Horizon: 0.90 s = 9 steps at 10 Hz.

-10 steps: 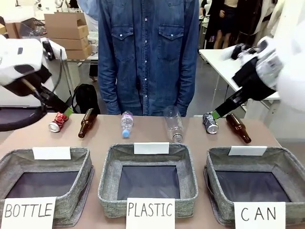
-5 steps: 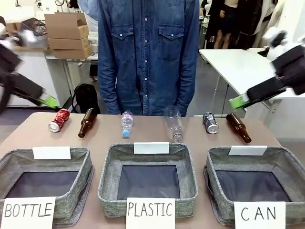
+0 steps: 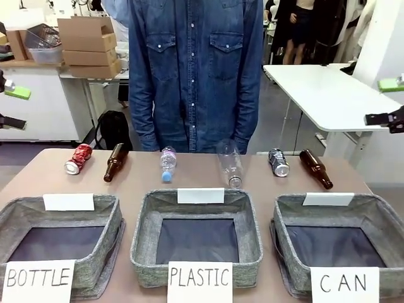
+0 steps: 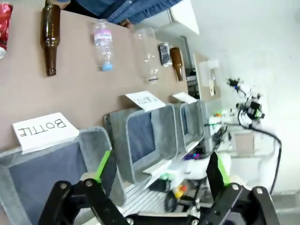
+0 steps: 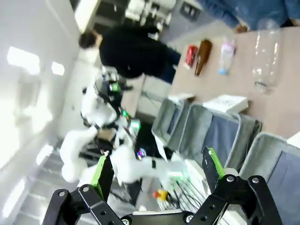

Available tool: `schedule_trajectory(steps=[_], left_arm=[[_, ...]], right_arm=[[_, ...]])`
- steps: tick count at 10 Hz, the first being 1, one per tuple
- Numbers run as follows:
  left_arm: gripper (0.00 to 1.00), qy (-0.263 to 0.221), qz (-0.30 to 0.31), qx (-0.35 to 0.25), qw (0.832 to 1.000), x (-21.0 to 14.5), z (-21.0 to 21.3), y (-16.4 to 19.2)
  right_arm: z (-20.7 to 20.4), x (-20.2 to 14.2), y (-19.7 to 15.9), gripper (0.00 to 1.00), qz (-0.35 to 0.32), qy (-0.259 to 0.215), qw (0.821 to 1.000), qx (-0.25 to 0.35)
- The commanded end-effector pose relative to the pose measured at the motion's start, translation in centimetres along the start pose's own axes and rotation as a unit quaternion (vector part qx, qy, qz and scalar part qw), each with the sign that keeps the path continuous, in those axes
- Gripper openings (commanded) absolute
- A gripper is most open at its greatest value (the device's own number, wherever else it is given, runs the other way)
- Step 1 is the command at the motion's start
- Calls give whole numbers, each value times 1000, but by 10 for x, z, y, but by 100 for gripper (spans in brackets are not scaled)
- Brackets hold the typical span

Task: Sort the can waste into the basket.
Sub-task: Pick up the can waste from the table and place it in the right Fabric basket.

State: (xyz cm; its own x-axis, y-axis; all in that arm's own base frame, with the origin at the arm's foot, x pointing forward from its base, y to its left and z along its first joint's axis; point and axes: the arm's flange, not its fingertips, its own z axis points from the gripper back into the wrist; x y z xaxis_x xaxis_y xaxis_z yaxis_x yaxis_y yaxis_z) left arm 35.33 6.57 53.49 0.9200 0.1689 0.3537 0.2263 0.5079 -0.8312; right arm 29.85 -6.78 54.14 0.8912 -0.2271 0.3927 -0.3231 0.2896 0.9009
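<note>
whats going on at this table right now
Nothing is being handled at this moment. The crushed red metal can and the dark printed metal can lie on the brown table, in a row with brown glass bottles and clear plastic bottles. The grey woven basket marked CAN holds nothing yet. The left gripper and right gripper hang open and empty off the table's two sides. A person in a denim shirt stands at the far edge.

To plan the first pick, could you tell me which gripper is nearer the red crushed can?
Left. The left gripper hovers above and left of the red can; the right gripper hangs at the far right side.
</note>
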Motion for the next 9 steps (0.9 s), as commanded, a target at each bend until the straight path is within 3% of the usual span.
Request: schedule_trajectory(steps=[1,2,3,9], left_arm=[[100,-26,30,48,998,0,-22,-10],[100,-57,21,191,980,-4,-26,-26],[100,-12,21,13,1000,4,-9,6],[100,-9,30,26,999,-1,-10,3]], right_arm=[[-27,-14,8,100,112,-64,986,-102],[0,0,0,100,0,0,1000,0],[0,0,0,100,0,0,1000,0],[0,0,0,100,0,0,1000,0]])
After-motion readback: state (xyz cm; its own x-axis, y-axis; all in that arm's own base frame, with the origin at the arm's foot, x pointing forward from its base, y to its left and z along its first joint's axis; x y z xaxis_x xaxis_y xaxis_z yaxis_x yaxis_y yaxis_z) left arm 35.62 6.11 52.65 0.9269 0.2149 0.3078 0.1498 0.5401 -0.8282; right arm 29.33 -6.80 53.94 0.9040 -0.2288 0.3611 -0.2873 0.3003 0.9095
